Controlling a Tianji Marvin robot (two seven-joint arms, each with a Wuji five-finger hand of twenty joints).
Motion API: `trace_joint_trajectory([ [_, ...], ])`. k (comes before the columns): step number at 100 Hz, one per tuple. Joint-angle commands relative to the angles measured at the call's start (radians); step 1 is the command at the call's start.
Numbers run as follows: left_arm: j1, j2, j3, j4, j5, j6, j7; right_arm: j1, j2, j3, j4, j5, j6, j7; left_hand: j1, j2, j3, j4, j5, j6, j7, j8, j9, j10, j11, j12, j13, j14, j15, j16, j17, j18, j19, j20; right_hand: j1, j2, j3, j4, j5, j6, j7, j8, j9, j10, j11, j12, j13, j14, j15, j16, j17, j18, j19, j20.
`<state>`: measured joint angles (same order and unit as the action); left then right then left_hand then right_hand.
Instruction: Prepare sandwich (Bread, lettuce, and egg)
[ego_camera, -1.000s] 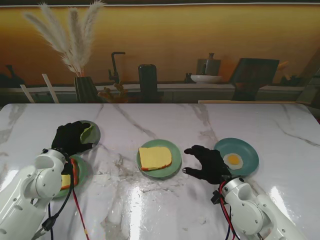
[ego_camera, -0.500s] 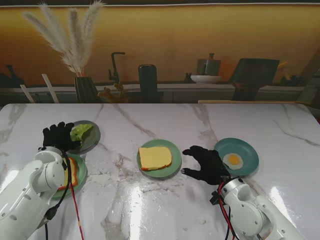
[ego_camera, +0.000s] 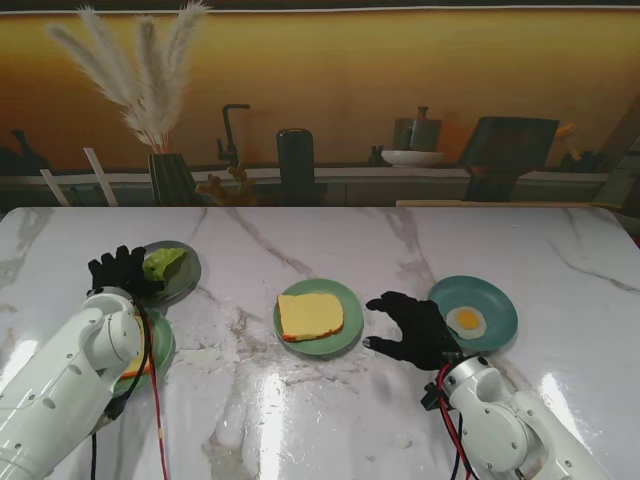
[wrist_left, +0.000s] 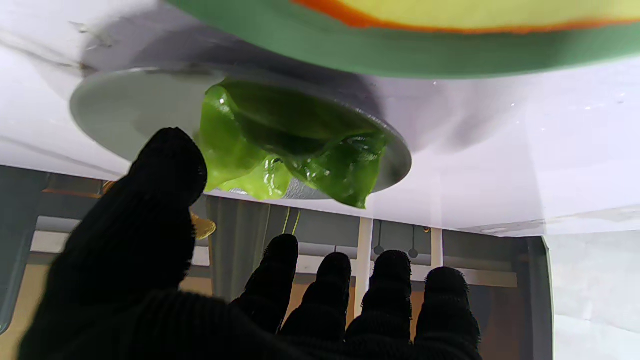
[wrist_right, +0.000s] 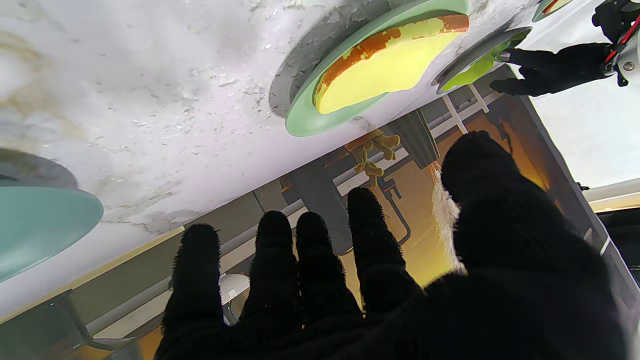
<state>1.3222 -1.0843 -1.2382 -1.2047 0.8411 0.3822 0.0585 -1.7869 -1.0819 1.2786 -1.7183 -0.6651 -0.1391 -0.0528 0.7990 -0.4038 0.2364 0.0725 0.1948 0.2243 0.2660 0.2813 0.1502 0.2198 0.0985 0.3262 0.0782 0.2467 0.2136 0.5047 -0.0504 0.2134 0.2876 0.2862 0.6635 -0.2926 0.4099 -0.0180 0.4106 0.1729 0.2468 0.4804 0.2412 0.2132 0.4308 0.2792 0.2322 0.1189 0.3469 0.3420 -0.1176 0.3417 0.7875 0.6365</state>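
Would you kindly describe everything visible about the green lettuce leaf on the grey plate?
The glossy, crumpled green lettuce leaf lies on the round grey plate at the robot's far left, folded over itself, with one edge overhanging the plate's rim. It looks wet or plastic-like. The black-gloved left hand hovers beside it with fingers spread, not holding it. Only the plate touches it.

At the upper left of the frame a dark vase (ego_camera: 172, 178) holds pampas grass (ego_camera: 140, 70). A black faucet (ego_camera: 231, 135) and a dark cylinder (ego_camera: 295, 160) stand at upper centre. A white bowl (ego_camera: 412, 157) sits right of them.
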Motion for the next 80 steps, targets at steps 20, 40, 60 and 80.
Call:
trace_joint_trajectory([
  [20,-0.051,-0.008,0.047,0.062,-0.036,0.039,-0.018,-0.002,-0.016,-0.003,-0.009,0.005,0.002,0.009,-0.039,0.001,-0.050,-0.016,-0.026,0.017,-0.055,-0.049,-0.038,0.028,-0.052,-0.028,-0.039,0.033,-0.056,-0.038,-0.007,-0.018,-0.069,-0.052,0.023,0.025,-0.016,0.006,0.033,-0.010,0.001,0.009,-0.010,-0.013,0.010,-0.010,-0.026,-0.025,-0.004,-0.010,-0.019,-0.008,-0.021,0.019],
  [40,-0.078,-0.007,0.076,0.099,-0.043,0.048,-0.028,0.000,-0.015,-0.004,-0.008,0.010,0.006,0.015,-0.030,-0.009,-0.049,-0.006,-0.047,-0.035,-0.036,-0.023,-0.041,0.018,-0.047,-0.013,-0.034,0.032,-0.039,-0.031,0.000,-0.001,-0.022,-0.029,0.023,0.024,-0.016,0.006,0.039,-0.011,0.004,0.010,-0.007,-0.011,0.010,-0.009,-0.025,-0.024,-0.003,-0.009,-0.020,-0.008,-0.023,0.019],
  [60,-0.120,-0.011,0.127,0.170,-0.059,0.063,-0.011,0.001,-0.015,-0.003,-0.010,0.016,0.012,0.021,-0.023,-0.030,-0.012,0.007,-0.048,-0.024,0.007,0.056,-0.038,0.013,-0.036,0.046,-0.024,0.027,0.010,0.002,-0.008,0.012,0.143,0.022,0.023,0.023,-0.017,0.006,0.056,-0.009,0.012,0.012,-0.002,-0.013,0.010,-0.009,-0.024,-0.025,-0.003,-0.009,-0.020,-0.007,-0.024,0.020],
  [80,-0.155,-0.018,0.172,0.235,-0.078,0.059,0.019,0.001,-0.015,-0.002,-0.010,0.018,0.015,0.023,-0.016,-0.062,0.109,0.027,-0.051,-0.001,0.068,0.147,-0.010,0.007,0.048,0.108,0.008,0.022,0.121,0.053,-0.016,0.003,0.371,0.073,0.024,0.023,-0.016,0.006,0.061,-0.013,0.016,0.014,-0.002,-0.013,0.008,-0.009,-0.024,-0.025,-0.004,-0.010,-0.020,-0.007,-0.025,0.021],
])
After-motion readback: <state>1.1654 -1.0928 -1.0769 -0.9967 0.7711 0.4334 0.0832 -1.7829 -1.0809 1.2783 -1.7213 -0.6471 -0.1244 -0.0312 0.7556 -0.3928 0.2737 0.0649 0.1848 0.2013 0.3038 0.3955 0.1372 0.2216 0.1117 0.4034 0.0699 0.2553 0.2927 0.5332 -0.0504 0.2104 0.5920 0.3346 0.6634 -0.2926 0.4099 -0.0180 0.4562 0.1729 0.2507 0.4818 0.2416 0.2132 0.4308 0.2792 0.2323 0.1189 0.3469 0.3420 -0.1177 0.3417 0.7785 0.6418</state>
